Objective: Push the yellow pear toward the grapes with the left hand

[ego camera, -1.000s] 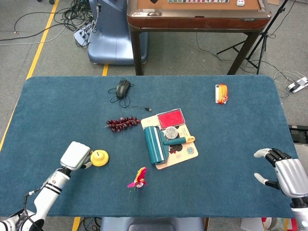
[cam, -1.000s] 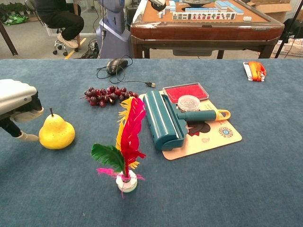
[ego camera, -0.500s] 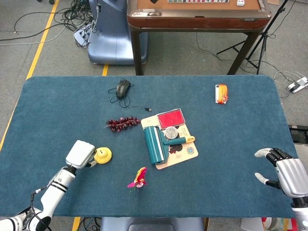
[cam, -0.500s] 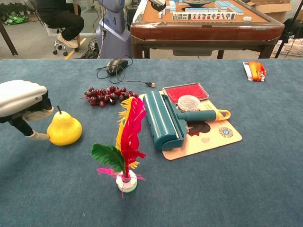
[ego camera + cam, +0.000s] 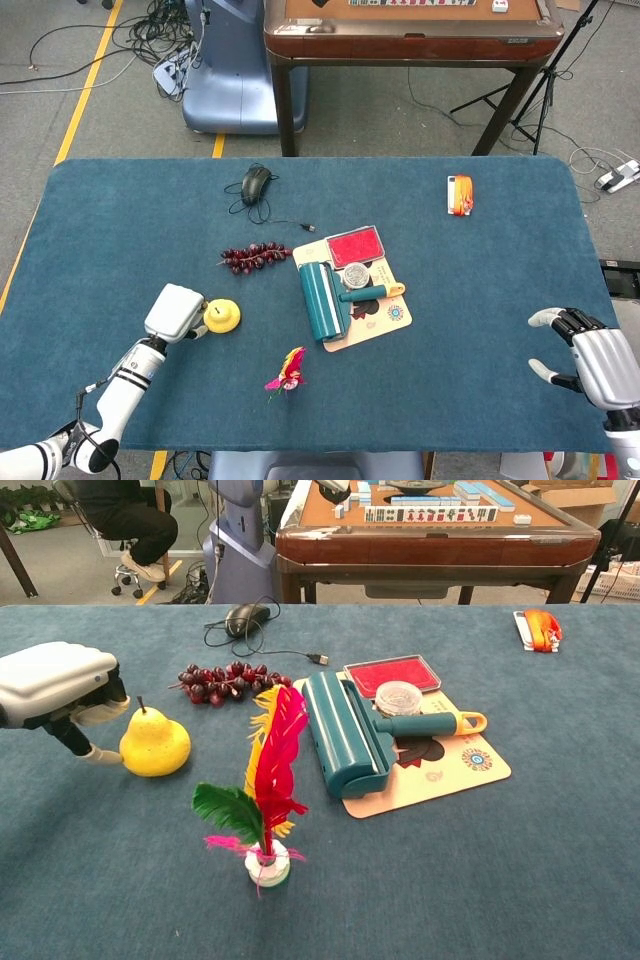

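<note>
Blue-felt table (image 5: 120,220) spans both views. On it, right of centre, a tan card (image 5: 455,770) carries a teal lint roller (image 5: 345,732) with a yellow-tipped handle, a red pad (image 5: 392,674) and a small clear round lid (image 5: 398,696). Left hand (image 5: 55,685) sits low at the table's left side, white back uppermost, fingers curled under and pressed against the left flank of the yellow pear (image 5: 155,746); whether anything is pinched between them cannot be told, though the pear simply stands on the felt, stem up. Pear lies just right of that hand, touching its fingers, with the grapes (image 5: 222,682) near, farther back and to the right, a gap of felt between. Compared with a second ago, hand and pear have both travelled right and toward the grapes, the gap narrowing; the pear remains upright. Right hand (image 5: 590,362) hovers above the table's right edge in the head view, fingers spread, holding nothing, unchanged. Feather shuttlecock (image 5: 262,780) stands in front of the pear's right. Black mouse (image 5: 243,618) with cable lies behind the grapes; an orange packet (image 5: 538,628) sits far right.
</note>
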Motion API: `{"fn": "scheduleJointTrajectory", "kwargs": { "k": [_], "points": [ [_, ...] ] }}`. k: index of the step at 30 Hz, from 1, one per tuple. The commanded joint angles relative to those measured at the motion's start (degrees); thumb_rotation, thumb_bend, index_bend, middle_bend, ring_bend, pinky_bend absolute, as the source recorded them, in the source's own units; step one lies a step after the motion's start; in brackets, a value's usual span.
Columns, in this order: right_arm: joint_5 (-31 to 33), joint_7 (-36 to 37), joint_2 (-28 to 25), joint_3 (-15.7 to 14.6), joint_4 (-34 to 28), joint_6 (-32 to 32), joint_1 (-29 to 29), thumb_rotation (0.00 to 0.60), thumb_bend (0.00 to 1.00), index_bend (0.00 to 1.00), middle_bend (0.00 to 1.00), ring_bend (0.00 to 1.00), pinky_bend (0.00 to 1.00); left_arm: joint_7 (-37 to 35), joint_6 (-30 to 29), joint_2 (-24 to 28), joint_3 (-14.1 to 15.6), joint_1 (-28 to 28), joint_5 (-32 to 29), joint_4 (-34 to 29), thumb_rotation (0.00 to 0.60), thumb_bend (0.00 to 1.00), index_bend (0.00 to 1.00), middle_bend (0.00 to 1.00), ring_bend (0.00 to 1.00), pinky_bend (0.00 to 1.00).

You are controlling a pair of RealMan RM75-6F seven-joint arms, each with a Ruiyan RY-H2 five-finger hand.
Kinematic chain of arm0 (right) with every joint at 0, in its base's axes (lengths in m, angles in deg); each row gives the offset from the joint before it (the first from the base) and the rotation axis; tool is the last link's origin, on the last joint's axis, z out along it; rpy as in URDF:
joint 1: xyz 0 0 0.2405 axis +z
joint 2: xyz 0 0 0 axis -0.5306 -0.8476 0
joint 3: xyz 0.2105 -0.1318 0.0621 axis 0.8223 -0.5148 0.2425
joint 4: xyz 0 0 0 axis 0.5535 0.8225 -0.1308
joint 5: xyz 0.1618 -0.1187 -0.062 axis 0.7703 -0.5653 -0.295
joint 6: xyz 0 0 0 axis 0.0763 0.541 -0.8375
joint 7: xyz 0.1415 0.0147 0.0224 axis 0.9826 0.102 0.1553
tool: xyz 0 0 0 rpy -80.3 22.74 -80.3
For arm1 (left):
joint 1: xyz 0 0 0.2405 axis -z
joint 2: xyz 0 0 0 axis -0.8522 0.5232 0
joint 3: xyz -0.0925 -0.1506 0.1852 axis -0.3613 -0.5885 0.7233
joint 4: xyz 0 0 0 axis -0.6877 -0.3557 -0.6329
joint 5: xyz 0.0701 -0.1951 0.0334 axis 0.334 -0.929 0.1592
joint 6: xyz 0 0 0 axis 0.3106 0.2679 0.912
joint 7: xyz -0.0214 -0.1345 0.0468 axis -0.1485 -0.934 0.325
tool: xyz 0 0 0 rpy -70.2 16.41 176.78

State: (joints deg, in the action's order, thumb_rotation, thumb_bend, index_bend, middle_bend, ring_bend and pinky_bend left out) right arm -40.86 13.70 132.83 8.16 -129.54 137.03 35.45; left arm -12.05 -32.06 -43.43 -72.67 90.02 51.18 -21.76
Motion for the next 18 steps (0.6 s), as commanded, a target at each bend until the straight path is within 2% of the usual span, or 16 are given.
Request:
{"fn": "scheduleJointTrajectory", "kwargs": {
  "k": [1,18],
  "points": [
    [0.04,0.04,0.0,0.0,0.02,-0.06,0.01,0.6,0.0,0.41,0.39,0.32,0.52,0.21,0.2,-0.19,-0.24,0.39,-0.28,-0.03,0.6,0.0,1.0,1.0,0.89,1.0],
    [-0.14,0.15,-0.08,-0.08,-0.01,-0.06,-0.02,0.6,0.0,0.41,0.39,0.32,0.52,0.03,0.61,-2.61,-1.3,2.34,-2.0,0.51,0.6,0.0,1.0,1.0,0.89,1.0]
  ]
}}
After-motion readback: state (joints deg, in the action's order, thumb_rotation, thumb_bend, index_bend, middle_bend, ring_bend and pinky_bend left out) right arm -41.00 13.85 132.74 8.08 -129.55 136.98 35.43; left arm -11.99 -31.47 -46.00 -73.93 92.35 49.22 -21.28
